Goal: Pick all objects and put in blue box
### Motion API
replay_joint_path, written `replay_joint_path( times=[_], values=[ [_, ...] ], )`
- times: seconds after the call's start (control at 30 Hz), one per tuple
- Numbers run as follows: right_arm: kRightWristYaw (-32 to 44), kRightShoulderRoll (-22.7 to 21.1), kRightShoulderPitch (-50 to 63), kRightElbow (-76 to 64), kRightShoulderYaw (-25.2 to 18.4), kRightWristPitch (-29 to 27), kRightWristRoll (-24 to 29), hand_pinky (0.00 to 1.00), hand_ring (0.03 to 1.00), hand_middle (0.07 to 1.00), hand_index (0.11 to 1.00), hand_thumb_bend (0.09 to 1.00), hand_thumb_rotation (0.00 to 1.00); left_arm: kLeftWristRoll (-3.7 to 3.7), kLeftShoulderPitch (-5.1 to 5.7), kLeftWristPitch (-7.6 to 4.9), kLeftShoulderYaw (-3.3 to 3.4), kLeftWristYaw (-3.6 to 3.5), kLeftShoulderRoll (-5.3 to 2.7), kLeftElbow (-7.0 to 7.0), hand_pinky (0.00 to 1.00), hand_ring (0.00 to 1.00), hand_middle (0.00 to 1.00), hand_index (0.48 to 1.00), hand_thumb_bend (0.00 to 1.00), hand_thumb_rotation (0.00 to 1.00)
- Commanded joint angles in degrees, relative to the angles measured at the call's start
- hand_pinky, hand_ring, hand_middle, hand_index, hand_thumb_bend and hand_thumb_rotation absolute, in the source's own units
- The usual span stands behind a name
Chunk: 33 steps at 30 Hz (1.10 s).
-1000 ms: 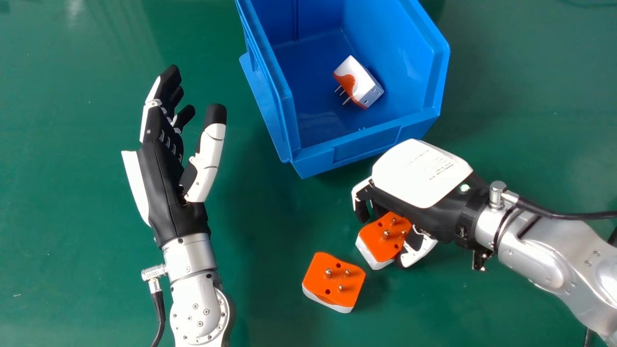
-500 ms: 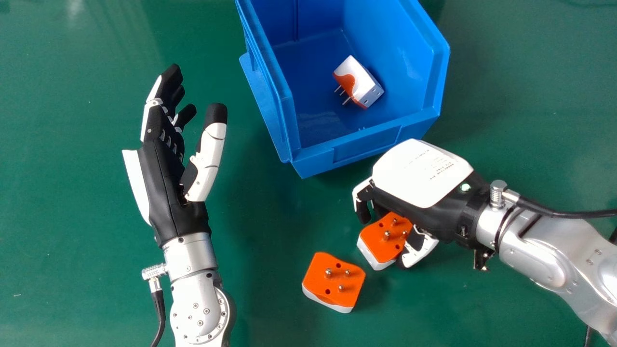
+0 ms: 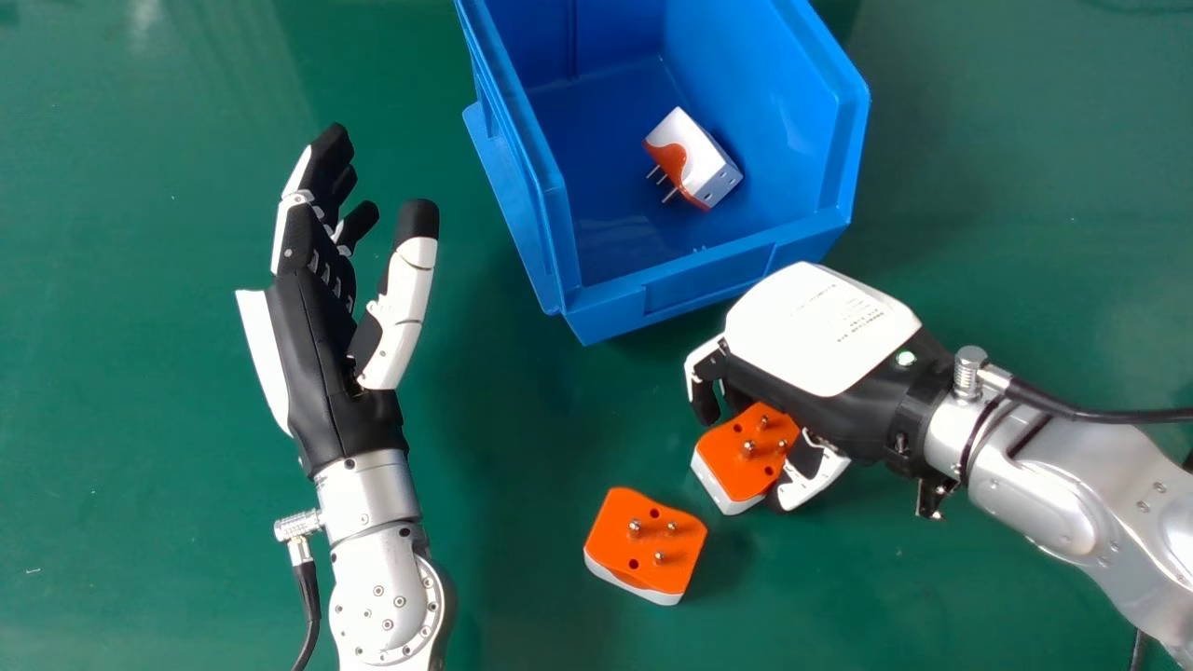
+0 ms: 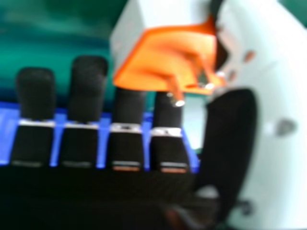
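Glossy green tabletop [image 3: 503, 578] lies beneath the open left hand [image 3: 312, 359], leftward, and the right hand [image 3: 811, 335], curled round an orange-and-white plastic adapter [image 3: 732, 471] outside the blue plastic box [image 3: 708, 280]. Gripped off-centre, it could twist loose, or strike the wall if carried low.

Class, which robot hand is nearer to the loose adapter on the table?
Right. The right hand, gripping another adapter, is just beyond the loose adapter, to its right; the left hand is farther off, to its left.
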Motion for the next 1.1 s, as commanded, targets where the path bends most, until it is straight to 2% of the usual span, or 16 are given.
replay_joint_path(
  times=[0.0, 0.13, 0.27, 0.37, 0.5, 0.63, 0.67, 0.7, 0.8, 0.9, 1.07],
  values=[
    [-1.9, -0.4, 0.0, -1.8, -1.9, -0.7, 2.1, 0.30, 0.370, 0.497, 0.547, 0.511, 0.00, 0.78, -0.19, -0.91, -0.49, 0.34, -0.33, -0.45, 0.83, 0.88, 0.87, 0.821, 0.72, 0.54],
    [-2.8, -0.5, 1.3, -3.5, -3.4, -0.6, 3.1, 0.30, 0.371, 0.498, 0.543, 0.511, 0.00, 0.75, -0.28, -1.03, -0.51, 0.34, -0.37, -0.20, 0.83, 0.88, 0.87, 0.820, 0.71, 0.54],
    [-1.8, -1.2, 2.8, -7.9, -6.4, 0.3, 5.0, 0.30, 0.371, 0.498, 0.543, 0.511, 0.00, 1.13, -0.33, -0.98, -0.59, 0.71, -0.37, -0.09, 0.83, 0.88, 0.87, 0.820, 0.71, 0.54],
    [-3.9, -1.8, 3.9, -10.2, -8.7, -0.4, 5.0, 0.30, 0.370, 0.497, 0.540, 0.511, 0.00, 0.77, -0.24, -1.00, -0.61, 0.34, -0.48, -0.10, 0.83, 0.88, 0.87, 0.820, 0.71, 0.54],
    [-4.2, -2.2, 5.4, -13.3, -11.5, -0.6, 6.2, 0.30, 0.370, 0.497, 0.540, 0.511, 0.00, 0.69, -0.26, -1.16, -0.55, 0.29, -0.54, 0.08, 0.83, 0.88, 0.87, 0.820, 0.71, 0.54],
    [-3.9, -2.6, 6.9, -16.4, -13.9, -0.5, 7.0, 0.29, 0.372, 0.489, 0.534, 0.512, 0.00, 1.55, 0.09, -0.72, -0.71, 1.14, -0.63, -0.27, 0.83, 0.88, 0.87, 0.820, 0.71, 0.54],
    [-3.5, -2.7, 7.3, -17.2, -14.4, -0.3, 7.4, 0.29, 0.372, 0.489, 0.534, 0.512, 0.00, 1.56, 0.16, -0.74, -0.75, 1.14, -0.68, -0.37, 0.83, 0.88, 0.87, 0.820, 0.71, 0.54],
    [-2.8, -2.8, 7.8, -18.3, -15.1, 0.1, 8.2, 0.29, 0.372, 0.489, 0.534, 0.512, 0.00, 1.41, 0.20, -0.81, -0.76, 1.04, -0.76, -0.42, 0.83, 0.88, 0.87, 0.820, 0.71, 0.54],
    [-3.0, -3.0, 9.4, -21.1, -17.5, -0.2, 9.6, 0.27, 0.376, 0.485, 0.528, 0.512, 0.00, 0.46, 0.21, -1.37, -0.61, 0.13, -0.92, -0.19, 0.83, 0.88, 0.87, 0.819, 0.71, 0.54],
    [-2.1, -2.8, 10.5, -23.5, -19.8, 0.4, 11.6, 0.27, 0.376, 0.485, 0.528, 0.512, 0.00, 0.05, 0.16, -1.50, -0.42, -0.30, -0.96, -0.01, 0.83, 0.88, 0.87, 0.819, 0.71, 0.54],
    [-1.7, -1.9, 10.9, -25.7, -22.1, 0.7, 14.4, 0.26, 0.380, 0.485, 0.522, 0.513, 0.00, -0.03, -0.15, -1.09, -0.31, -0.43, -1.04, 0.31, 0.83, 0.88, 0.87, 0.819, 0.71, 0.53]
  ],
)
